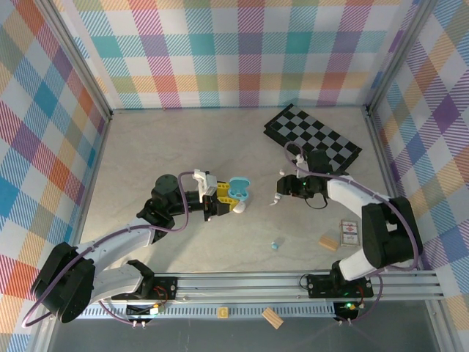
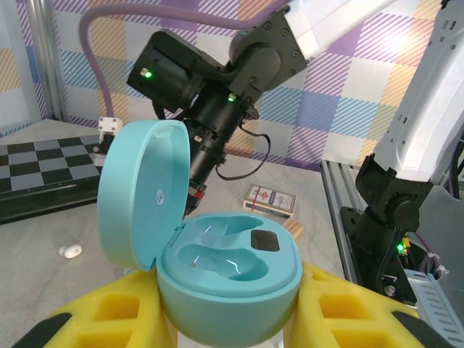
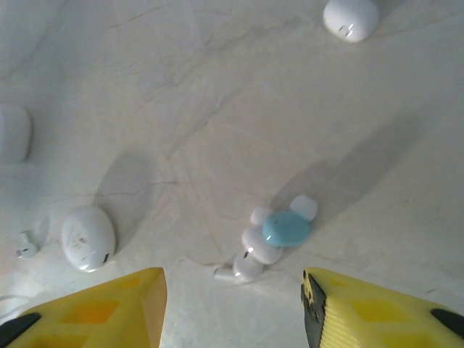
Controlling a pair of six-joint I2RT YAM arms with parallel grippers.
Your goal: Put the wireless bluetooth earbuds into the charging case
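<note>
- Down on the table point(image 3: 145, 87), just ahead of the gap between my right fingers, sits a little heap of earbuds point(image 3: 270, 243). One light blue bud point(image 3: 286, 228) lies on top of the white buds point(image 3: 257, 246), and they are all touching.
- Off to one side there's a tiny white bud point(image 3: 27, 250), just beside a white oval case point(image 3: 88, 238).
- From above, a lone blue bud point(image 1: 275, 246) lies near the front of the table, apart from both my grippers.
- Now the blue charging case point(image 2: 232, 268): its lid point(image 2: 145, 192) is swung upright and the two hollows in the base face up.
- My left gripper point(image 2: 232, 315) is clamped on that case, with a yellow finger on each side of the base.
- My right gripper point(image 3: 232, 304) hangs over the heap, jaws apart, holding nothing. From above it points toward the open case and is close to it.
- Further out, a second white case point(image 3: 351, 18) lies well beyond the heap.
- A pack of cards point(image 1: 349, 233) and a wooden block point(image 1: 329, 241) sit just beside each other by my right arm.
- A checkered board point(image 1: 311, 139) lies at the back right.
- Another wooden block point(image 1: 272, 317) rests at the front rail.
</note>
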